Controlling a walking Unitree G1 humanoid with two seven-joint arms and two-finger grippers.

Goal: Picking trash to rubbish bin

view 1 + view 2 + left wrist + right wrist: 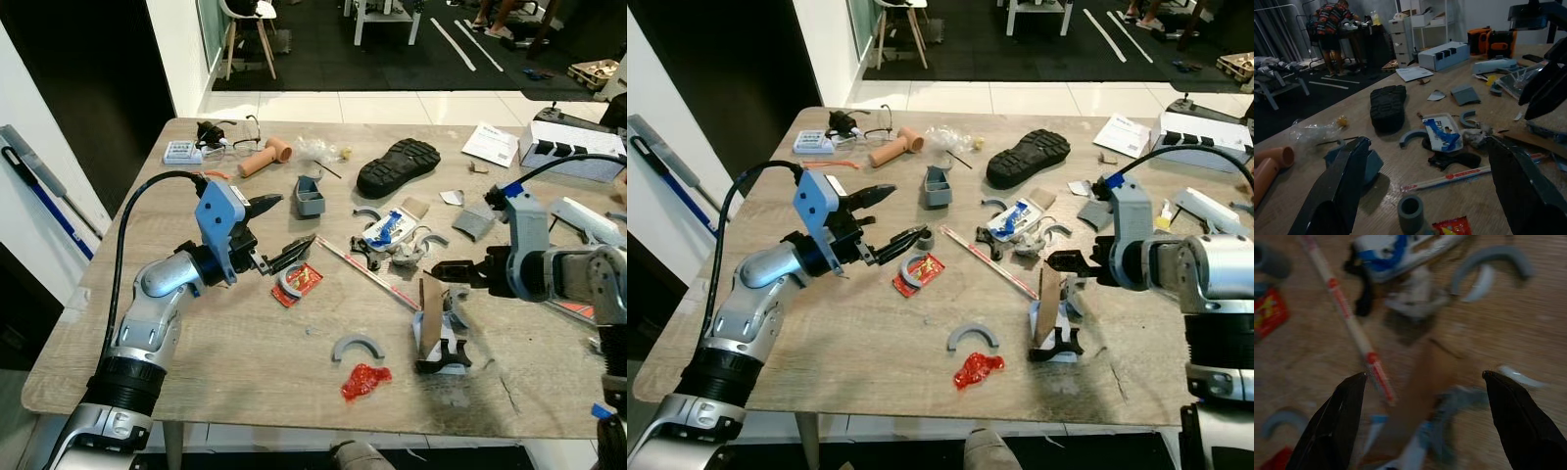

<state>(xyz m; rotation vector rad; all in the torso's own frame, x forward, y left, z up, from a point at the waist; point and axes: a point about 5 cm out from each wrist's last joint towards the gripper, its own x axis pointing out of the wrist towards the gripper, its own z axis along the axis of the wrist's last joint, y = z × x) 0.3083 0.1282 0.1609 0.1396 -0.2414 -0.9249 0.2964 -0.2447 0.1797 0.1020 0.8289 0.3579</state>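
Two grippers up, both with fingers spread wide, nothing held. Left gripper [279,233] sits left of centre in the head view, tips pointing right, just above the red snack wrapper [298,284] with a grey ring [290,285] lying on it. Wrapper lies flat, slightly down-right of the tips, long axis diagonal; left arm is clearly nearer. Centre: red-and-white stick [367,273] runs upper left to lower right. Right gripper [449,275] at right of centre points left, just above the upright cardboard piece [430,316]. No bin visible.
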